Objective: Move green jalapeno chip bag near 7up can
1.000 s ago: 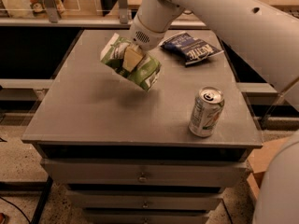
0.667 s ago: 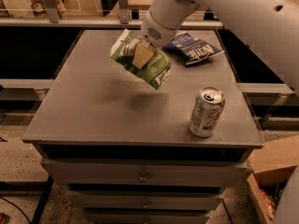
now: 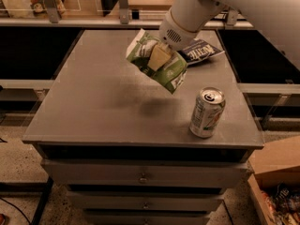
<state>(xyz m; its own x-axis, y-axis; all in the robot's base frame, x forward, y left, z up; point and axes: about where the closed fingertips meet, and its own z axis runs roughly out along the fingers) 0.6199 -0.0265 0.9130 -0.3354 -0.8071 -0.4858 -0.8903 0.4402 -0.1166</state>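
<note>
Gripper (image 3: 158, 56) pinching crinkled foil green jalapeno chip bag (image 3: 175, 75) aloft, cylindrical 7up can (image 3: 207, 112) upright nearby

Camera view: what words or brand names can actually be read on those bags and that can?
"Kettle", probably, blurred: white lettering on the dark blue chip bag.
On the green jalapeno chip bag, held above the table by the gripper: dark print, too blurred to read.
On the 7up can: green and red-orange marks, nothing legible.
</note>
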